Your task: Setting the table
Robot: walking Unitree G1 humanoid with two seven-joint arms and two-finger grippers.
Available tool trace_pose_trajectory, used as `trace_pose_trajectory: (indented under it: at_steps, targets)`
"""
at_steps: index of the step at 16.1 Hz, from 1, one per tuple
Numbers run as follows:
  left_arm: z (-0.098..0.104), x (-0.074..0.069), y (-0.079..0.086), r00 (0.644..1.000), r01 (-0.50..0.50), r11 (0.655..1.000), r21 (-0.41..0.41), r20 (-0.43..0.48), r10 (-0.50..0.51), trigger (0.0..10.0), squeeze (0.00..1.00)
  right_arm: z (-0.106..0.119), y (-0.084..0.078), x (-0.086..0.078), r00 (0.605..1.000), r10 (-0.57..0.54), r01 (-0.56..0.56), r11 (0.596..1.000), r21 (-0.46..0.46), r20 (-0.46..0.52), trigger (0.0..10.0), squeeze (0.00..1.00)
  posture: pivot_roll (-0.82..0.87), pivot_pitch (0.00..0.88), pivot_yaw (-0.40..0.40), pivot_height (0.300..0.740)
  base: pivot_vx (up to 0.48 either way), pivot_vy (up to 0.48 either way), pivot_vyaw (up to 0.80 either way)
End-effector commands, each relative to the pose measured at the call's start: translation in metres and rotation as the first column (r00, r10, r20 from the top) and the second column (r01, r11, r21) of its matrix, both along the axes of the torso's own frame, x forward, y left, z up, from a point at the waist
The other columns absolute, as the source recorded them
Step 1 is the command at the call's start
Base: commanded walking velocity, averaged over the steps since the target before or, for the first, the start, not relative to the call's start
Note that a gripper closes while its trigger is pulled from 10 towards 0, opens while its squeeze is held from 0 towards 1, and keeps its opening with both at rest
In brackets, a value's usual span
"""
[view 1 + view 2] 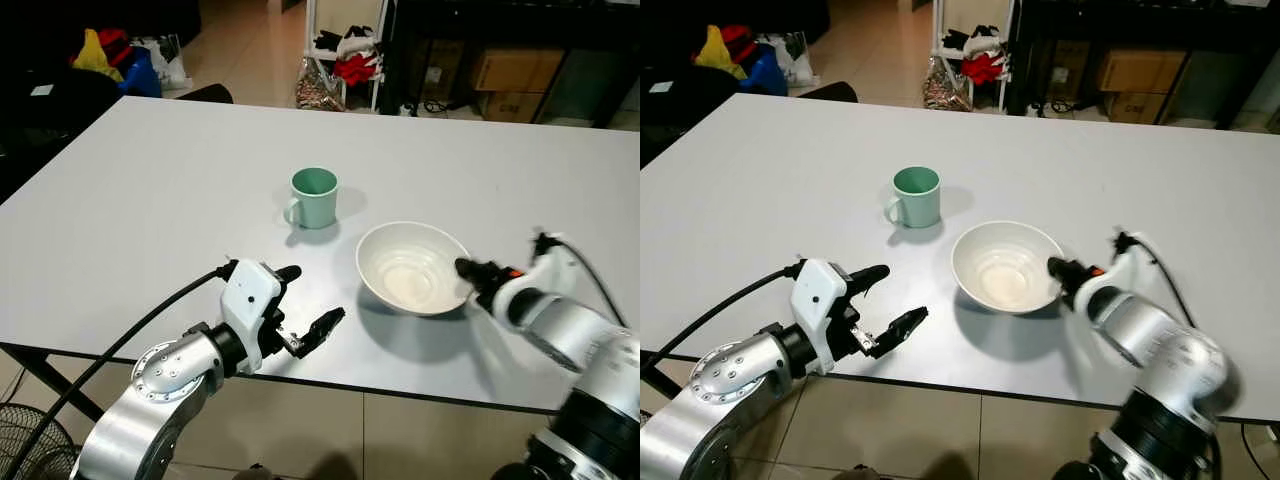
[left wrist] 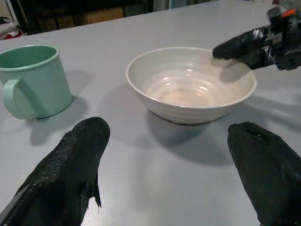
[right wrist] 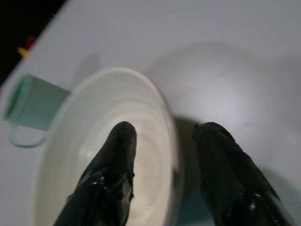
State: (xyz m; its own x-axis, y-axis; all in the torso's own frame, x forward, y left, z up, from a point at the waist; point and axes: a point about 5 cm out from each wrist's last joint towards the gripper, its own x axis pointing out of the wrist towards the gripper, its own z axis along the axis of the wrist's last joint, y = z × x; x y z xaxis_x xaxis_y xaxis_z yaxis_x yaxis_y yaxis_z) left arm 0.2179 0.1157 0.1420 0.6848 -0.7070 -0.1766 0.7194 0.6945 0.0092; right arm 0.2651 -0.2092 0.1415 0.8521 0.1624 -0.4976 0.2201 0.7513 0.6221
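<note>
A white bowl stands on the white table, right of centre. A green mug sits just behind it to the left, handle toward the left. My right gripper is at the bowl's right rim; in the right wrist view its fingers are open and straddle the rim, one inside the bowl and one outside. My left gripper hovers open and holding nothing near the table's front edge, left of the bowl. The left wrist view looks across at the bowl and mug.
The table's front edge runs just under both arms. A fan stands on the floor at lower left. Bags, a rack with clothes and cardboard boxes lie beyond the far edge.
</note>
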Motion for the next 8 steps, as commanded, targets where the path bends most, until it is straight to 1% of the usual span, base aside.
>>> trace_pose_trajectory:
  at_steps: [1, 2, 3, 4, 5, 6, 7, 8]
  targets:
    - [0.008, -0.002, 0.002, 0.999, 0.005, 0.999, -0.035, 0.037, -0.004, 10.0, 0.00, 0.011, -0.002, -0.008, 0.996, 0.054, -0.055, 0.998, 0.012, 0.076, 10.0, 1.00, 0.08, 0.000, 0.014, 0.740, 0.000, 0.000, 0.00]
    - [0.011, -0.002, 0.002, 0.999, 0.009, 0.999, -0.050, 0.044, -0.007, 10.0, 0.00, 0.013, -0.003, -0.013, 0.991, 0.083, -0.084, 0.996, 0.005, 0.105, 10.0, 1.00, 0.08, 0.000, 0.019, 0.740, 0.000, 0.000, 0.00]
    - [0.012, -0.001, 0.003, 0.999, 0.002, 0.998, -0.057, 0.050, 0.001, 10.0, 0.00, 0.017, -0.005, -0.017, 0.985, 0.104, -0.101, 0.995, -0.023, 0.135, 10.0, 1.00, 0.08, 0.000, 0.025, 0.740, 0.000, 0.000, 0.00]
    - [0.014, 0.002, 0.005, 0.998, -0.021, 0.998, -0.057, 0.060, 0.024, 10.0, 0.00, 0.023, -0.007, -0.023, 0.975, 0.143, -0.131, 0.988, -0.086, 0.167, 10.0, 1.00, 0.09, 0.000, 0.029, 0.740, 0.000, 0.000, 0.00]
    - [0.016, 0.004, 0.007, 0.995, -0.052, 0.997, -0.055, 0.080, 0.057, 10.0, 0.00, 0.029, -0.008, -0.026, 0.966, 0.157, -0.130, 0.982, -0.139, 0.203, 10.0, 1.00, 0.08, 0.000, 0.039, 0.740, 0.000, 0.000, 0.00]
    - [0.020, 0.012, 0.013, 0.979, -0.155, 0.986, -0.066, 0.121, 0.162, 10.0, 0.00, 0.040, -0.010, -0.028, 0.949, 0.166, -0.102, 0.966, -0.238, 0.267, 10.0, 1.00, 0.08, 0.000, 0.049, 0.740, 0.000, 0.000, 0.00]
    - [0.025, 0.020, 0.020, 0.947, -0.272, 0.958, -0.085, 0.154, 0.283, 10.0, 0.00, 0.052, -0.008, -0.028, 0.929, 0.176, -0.059, 0.939, -0.339, 0.326, 10.0, 1.00, 0.08, 0.000, 0.058, 0.740, 0.000, 0.000, 0.00]
    - [0.025, 0.022, 0.023, 0.929, -0.326, 0.942, -0.079, 0.160, 0.335, 10.0, 0.00, 0.061, 0.003, -0.027, 0.900, 0.219, -0.056, 0.916, -0.397, 0.378, 10.0, 1.00, 0.08, 0.000, 0.061, 0.740, 0.000, 0.000, 0.64]
